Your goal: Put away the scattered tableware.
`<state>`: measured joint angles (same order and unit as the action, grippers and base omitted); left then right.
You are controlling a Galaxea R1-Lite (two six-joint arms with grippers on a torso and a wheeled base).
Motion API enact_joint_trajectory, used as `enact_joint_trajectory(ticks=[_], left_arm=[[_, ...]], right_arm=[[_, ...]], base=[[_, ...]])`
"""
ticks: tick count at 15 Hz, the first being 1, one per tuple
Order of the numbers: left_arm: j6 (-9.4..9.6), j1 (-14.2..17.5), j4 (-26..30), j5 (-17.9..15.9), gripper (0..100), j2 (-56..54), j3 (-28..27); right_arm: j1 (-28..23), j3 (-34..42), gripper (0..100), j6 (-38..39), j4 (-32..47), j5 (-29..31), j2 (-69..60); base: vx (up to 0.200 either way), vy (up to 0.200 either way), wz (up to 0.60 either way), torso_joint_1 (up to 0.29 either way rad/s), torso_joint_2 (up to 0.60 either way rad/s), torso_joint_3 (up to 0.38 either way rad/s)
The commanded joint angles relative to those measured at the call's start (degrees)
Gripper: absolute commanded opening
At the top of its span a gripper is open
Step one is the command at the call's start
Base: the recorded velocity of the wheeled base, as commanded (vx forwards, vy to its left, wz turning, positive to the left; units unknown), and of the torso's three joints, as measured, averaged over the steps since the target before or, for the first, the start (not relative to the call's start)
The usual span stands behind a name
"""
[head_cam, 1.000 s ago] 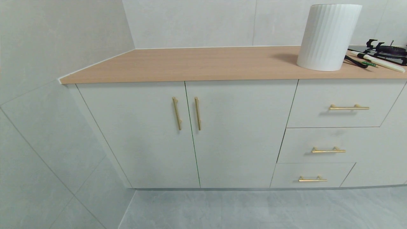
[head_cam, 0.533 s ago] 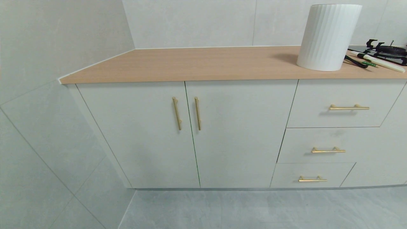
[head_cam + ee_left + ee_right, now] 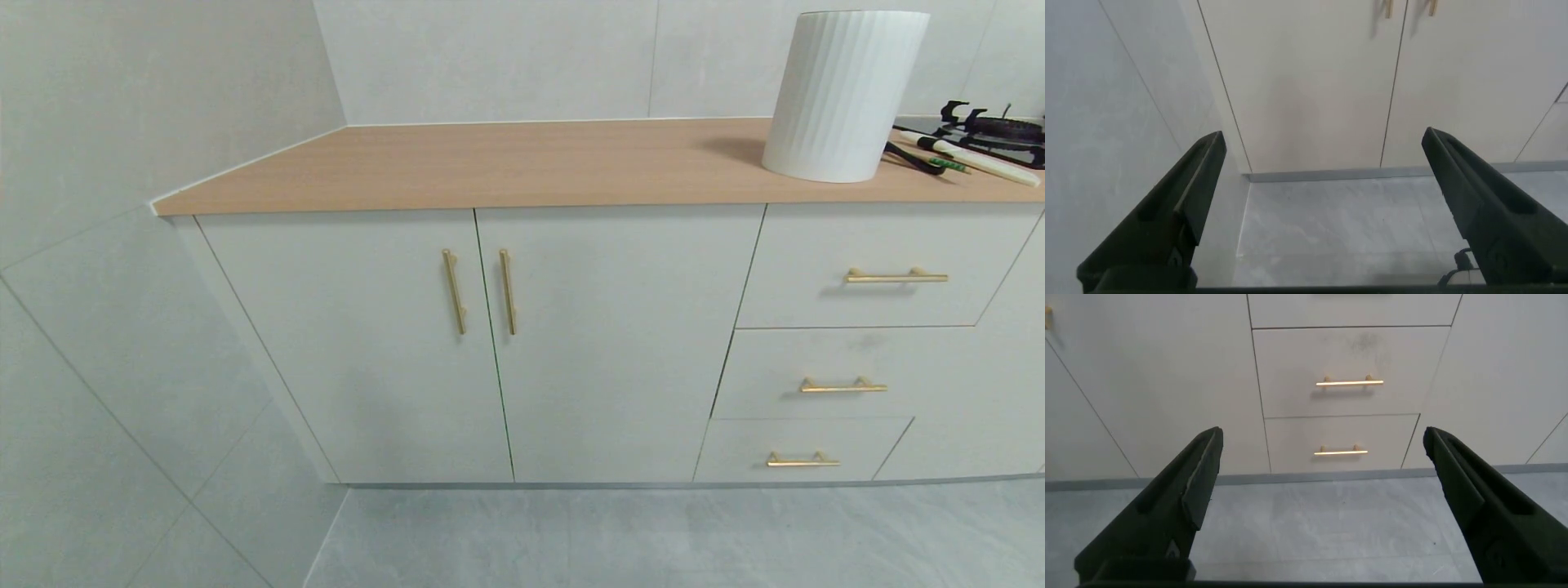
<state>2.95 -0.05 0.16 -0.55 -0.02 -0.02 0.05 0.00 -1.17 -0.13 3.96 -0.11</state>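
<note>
Jaws of the left gripper (image 3: 1323, 139) and the right gripper (image 3: 1321, 433) are seen spread wide, nothing held, low before the cabinet doors (image 3: 367, 343) and the drawers (image 3: 1349, 371). The tableware (image 3: 971, 159) is laid on the table (image 3: 490, 163) at far right, just beside the white ribbed container (image 3: 845, 94).

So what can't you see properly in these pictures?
- Inside the pot: head view, its own tall wall hides it.
- Utensils: head view, small, with ends hidden behind the pot; kinds unclear.
- Stove: head view, cut off by the right edge.
- Behind the doors and drawers: shut fronts hide it.
- Door handles: left wrist view, cut off by the picture's edge.
</note>
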Motion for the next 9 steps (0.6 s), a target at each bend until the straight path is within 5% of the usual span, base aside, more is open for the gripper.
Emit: enact_joint_trajectory(ticks=[1, 5, 9], left_arm=[[-0.31, -0.04, 0.02, -0.07, 100, 0.02, 0.02], [-2.86, -0.04, 0.02, -0.07, 100, 0.02, 0.02], [-2.60, -0.04, 0.02, -0.07, 100, 0.02, 0.02]], right_arm=[[0.04, 0.00, 100, -0.15, 0.13, -0.01, 0.20], [-0.05, 0.00, 100, 0.64, 0.05, -0.01, 0.11], [0.04, 0.00, 100, 0.91, 0.05, -0.01, 0.20]], base=[[0.000, 0.000, 0.00, 0.000, 0.00, 0.000], [0.000, 0.000, 0.00, 0.000, 0.00, 0.000], [0.000, -0.050, 0.00, 0.001, 0.00, -0.001]])
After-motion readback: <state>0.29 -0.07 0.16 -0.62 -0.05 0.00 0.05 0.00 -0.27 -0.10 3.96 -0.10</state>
